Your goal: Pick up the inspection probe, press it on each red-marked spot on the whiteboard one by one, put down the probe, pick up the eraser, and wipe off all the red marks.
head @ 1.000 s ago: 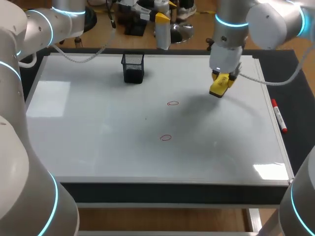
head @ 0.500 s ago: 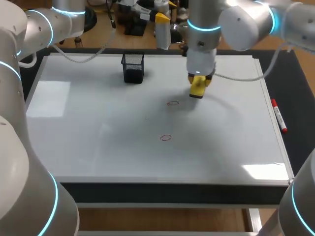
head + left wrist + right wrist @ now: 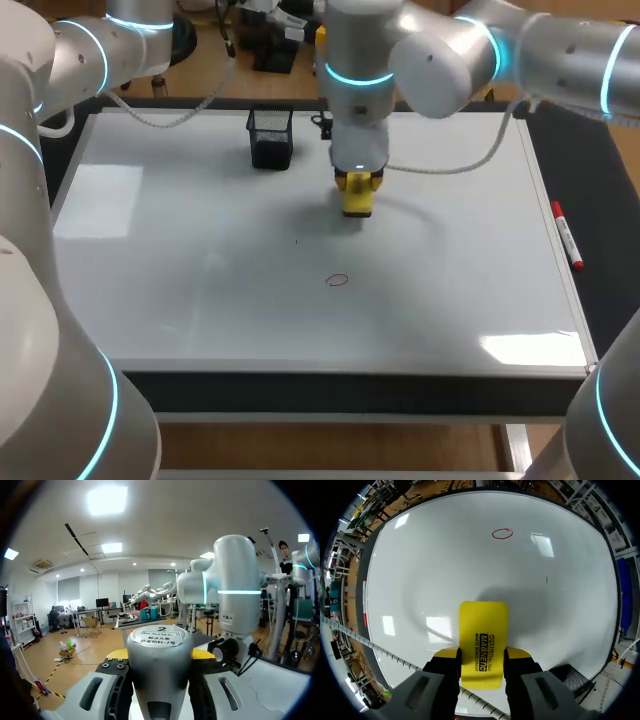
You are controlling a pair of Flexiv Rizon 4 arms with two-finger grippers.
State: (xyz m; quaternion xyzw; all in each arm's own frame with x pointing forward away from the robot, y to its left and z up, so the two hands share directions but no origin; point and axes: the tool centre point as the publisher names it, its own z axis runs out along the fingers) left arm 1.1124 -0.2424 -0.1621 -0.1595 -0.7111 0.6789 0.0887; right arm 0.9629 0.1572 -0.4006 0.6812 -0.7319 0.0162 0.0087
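Eraser [image 3: 357, 195] poised at the whiteboard [image 3: 200, 300]
Right pincer [image 3: 482, 662] clamps the yellow eraser, left pincer [image 3: 158, 656] grips the grey probe [image 3: 159, 635]; a tilted pad could smear the red circle [image 3: 337, 280].

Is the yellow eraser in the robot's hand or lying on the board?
In the hand: the right gripper clamps the eraser from both sides.

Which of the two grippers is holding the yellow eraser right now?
The right gripper: it clamps the yellow eraser over the whiteboard. The left gripper instead grips a grey cylinder.
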